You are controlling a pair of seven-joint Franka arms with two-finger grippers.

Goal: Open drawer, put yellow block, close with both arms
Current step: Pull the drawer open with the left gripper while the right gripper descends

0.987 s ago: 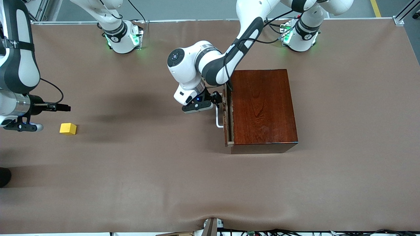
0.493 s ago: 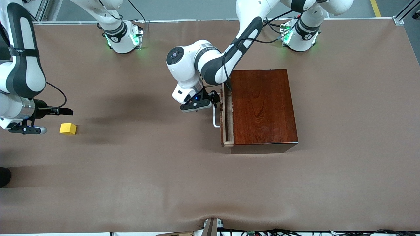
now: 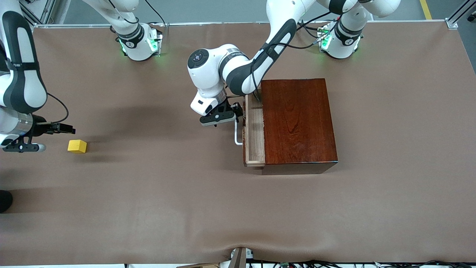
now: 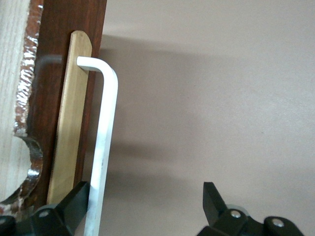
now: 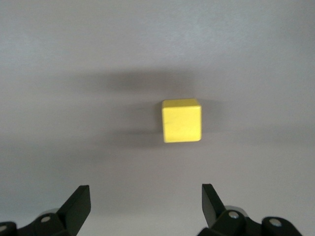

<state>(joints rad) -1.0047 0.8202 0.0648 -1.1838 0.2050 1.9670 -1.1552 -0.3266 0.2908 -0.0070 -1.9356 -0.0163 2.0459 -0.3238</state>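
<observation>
The drawer (image 3: 254,136) stands partly out of the wooden box (image 3: 297,121) — the left gripper (image 4: 147,214), fingers spread, hooks one finger inside its handle (image 4: 101,157) to pull — while the right gripper (image 5: 145,209), spread wide, hovers by the yellow block (image 3: 77,146) at its table end, seemingly lining up a pick.

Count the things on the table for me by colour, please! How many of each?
Yellow: 1, the yellow block
Reddish-brown: 1, the wooden box with its pale drawer part way out
Total: 2
</observation>
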